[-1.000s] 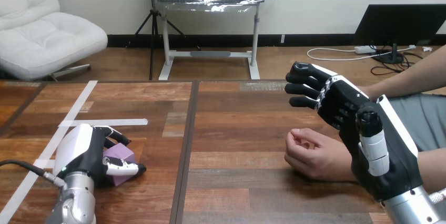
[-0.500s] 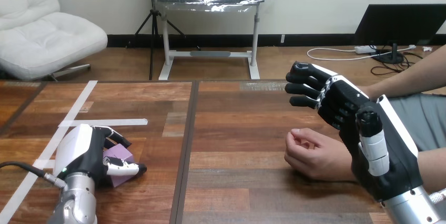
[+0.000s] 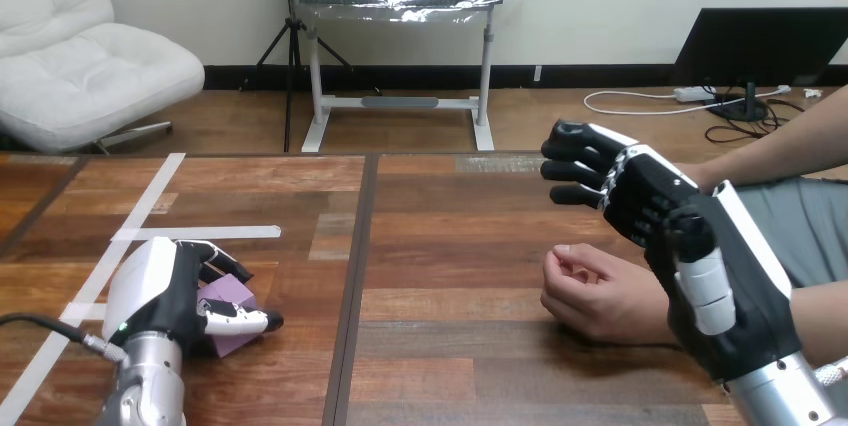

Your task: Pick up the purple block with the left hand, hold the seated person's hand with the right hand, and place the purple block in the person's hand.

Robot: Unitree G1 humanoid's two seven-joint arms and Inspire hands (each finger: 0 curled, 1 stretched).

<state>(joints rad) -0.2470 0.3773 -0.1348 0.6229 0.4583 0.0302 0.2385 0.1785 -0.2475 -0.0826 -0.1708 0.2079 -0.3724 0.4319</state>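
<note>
Wooden table in front of me, dark planks, and my left hand is down at the near left corner, knuckles over the purple block. The fingers are curled across its far side and the thumb lies along its near face, so the hand is clamped round it. The block looks to be sitting on the wood, not yet lifted. I judge it a small, stiff cube and probably light. Its flat faces should give a thumb-against-fingers pinch plenty to bite on, but smooth sides could let it twist, so I want opposite faces squarely and no corner hold. Over on the right, my right hand is raised on edge, fingers half bent and loose, thumb standing apart, holding nothing. It stands just beside the person's hand, which rests on the table as a loosely curled fist. Whether my palm touches the wrist behind it, I cannot tell. Against a second ago, almost nothing differs. The block is on the same spot, the person's fist is the same, my left thumb tip has crept slightly further across the block, and my right thumb has leaned a touch inward.
</note>
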